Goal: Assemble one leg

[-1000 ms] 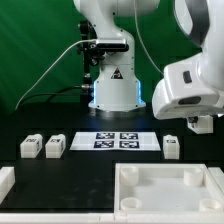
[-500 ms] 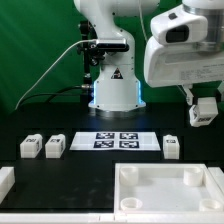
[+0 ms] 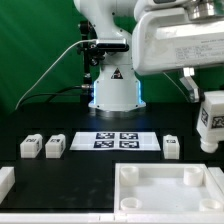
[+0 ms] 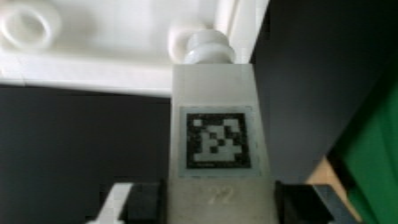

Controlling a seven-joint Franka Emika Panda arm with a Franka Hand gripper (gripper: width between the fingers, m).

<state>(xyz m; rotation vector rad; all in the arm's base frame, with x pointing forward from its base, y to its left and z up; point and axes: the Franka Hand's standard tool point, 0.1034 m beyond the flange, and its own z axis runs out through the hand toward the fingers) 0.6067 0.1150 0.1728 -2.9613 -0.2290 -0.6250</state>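
My gripper is shut on a white leg with a black-and-white tag and holds it in the air at the exterior view's right, above the table. In the wrist view the held leg fills the middle between the two dark fingers, tag facing the camera. Beyond it lies the large white panel with its raised rim and a corner hole. Three more legs lie on the black table: two at the exterior view's left and one at the right.
The marker board lies at the table's middle in front of the robot base. The large white panel lies at the front right. A white part shows at the front left edge.
The gripper with the leg has moved toward the camera and higher at the exterior view's right, so the arm looks larger and the leg hangs farther above the table.
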